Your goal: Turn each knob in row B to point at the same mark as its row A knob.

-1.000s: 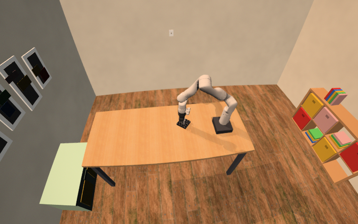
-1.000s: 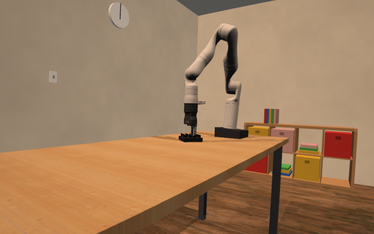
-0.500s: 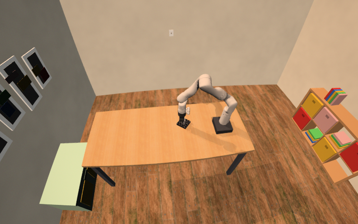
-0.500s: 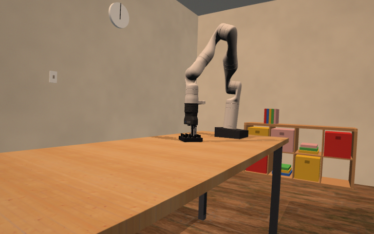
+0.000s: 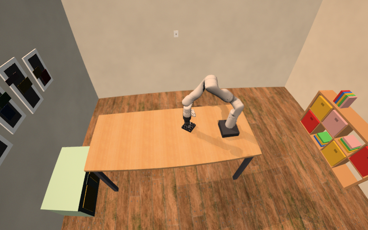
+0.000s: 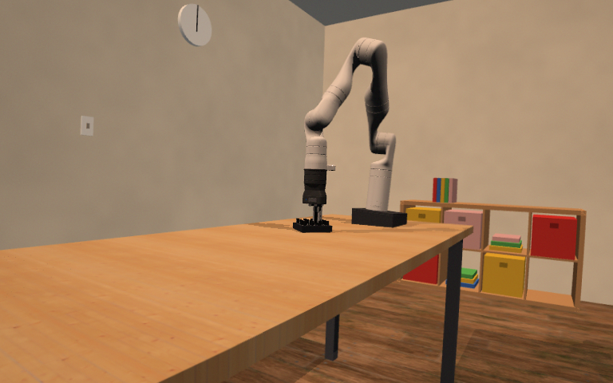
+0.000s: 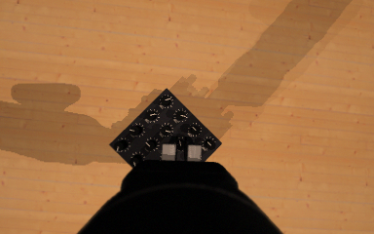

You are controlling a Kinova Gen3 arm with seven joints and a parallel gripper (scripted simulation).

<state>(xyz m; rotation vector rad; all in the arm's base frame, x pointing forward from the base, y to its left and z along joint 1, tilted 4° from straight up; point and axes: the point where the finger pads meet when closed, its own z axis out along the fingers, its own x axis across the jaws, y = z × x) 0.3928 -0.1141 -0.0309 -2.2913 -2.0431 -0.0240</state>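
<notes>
Black and small, the knob box [image 7: 146, 128] sits on the table [image 7: 63, 44], turned like a diamond in the wrist view, one corner at twelve o'clock. In the top view it lies at nine o'clock from the arm's base [image 5: 235, 132]. The gripper [image 7: 181, 152] stands over the box's inner knobs, its two pale fingers clenched on a knob [image 7: 181, 142] between them. Which knob this is cannot be read at this size. The box looks light and stiff, so it may slide or twist if pushed sideways. The knobs are hard, smooth and short: best pinched across the sides, straight from above, and turned gently toward the stops
</notes>
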